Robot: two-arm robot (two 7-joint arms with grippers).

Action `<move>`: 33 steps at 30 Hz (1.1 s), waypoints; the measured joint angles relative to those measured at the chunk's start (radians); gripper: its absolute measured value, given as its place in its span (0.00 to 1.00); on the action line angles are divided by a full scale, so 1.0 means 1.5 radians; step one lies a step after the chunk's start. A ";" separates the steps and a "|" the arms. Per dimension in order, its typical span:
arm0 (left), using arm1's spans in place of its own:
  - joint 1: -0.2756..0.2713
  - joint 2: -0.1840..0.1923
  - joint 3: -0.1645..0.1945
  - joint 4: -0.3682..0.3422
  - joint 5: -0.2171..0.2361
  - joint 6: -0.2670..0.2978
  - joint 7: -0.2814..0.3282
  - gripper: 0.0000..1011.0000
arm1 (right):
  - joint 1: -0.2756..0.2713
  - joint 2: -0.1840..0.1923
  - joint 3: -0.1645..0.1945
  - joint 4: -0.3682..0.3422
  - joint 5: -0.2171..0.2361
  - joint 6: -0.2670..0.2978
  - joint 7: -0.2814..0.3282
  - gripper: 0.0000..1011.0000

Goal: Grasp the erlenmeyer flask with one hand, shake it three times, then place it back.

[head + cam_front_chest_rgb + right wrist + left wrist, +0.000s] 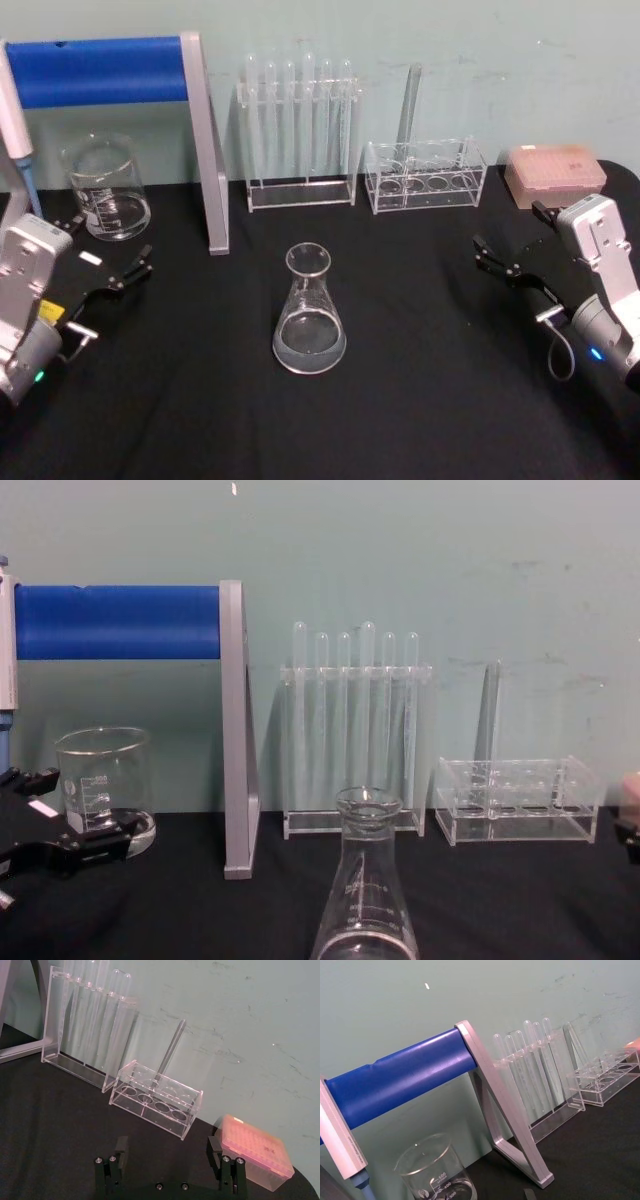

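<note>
Nearest, at the left edge of the counter [420, 400]: left hand [110, 245], fingers spread, gripping nothing. At the right edge: right hand [510, 235], likewise spread and empty.

Between them, mid-counter and well apart from both: flask [310, 315], upright, untouched.

Looks like the very start. No grasp, no shaking, no setting back down; all of it left to do. Hard to say which hand is meant to go in, since both sit about equally far off.

Farther back, left to right: beaker [105, 190] just behind the left hand, stand [205, 150] with a blue bar, tall tube rack [300, 130], low rack [425, 175] with one long tube, pink box [555, 170]. Then the green wall.

Across views: from the chest, white graduation marks and the flask's cone in profile, lost from the head. From the right wrist, a plain wide gap between the right hand's fingers. From the left wrist, beaker markings up close. From the head alone, both hands set against the flask.
</note>
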 joint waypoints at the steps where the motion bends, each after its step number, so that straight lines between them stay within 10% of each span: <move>1: 0.000 0.000 0.000 0.000 0.000 0.000 0.000 0.99 | 0.000 0.000 0.000 0.000 0.000 0.000 0.000 0.99; 33: 0.000 0.000 0.000 0.000 0.000 0.000 0.000 0.99 | -0.021 0.000 0.026 -0.022 0.014 -0.005 0.027 0.99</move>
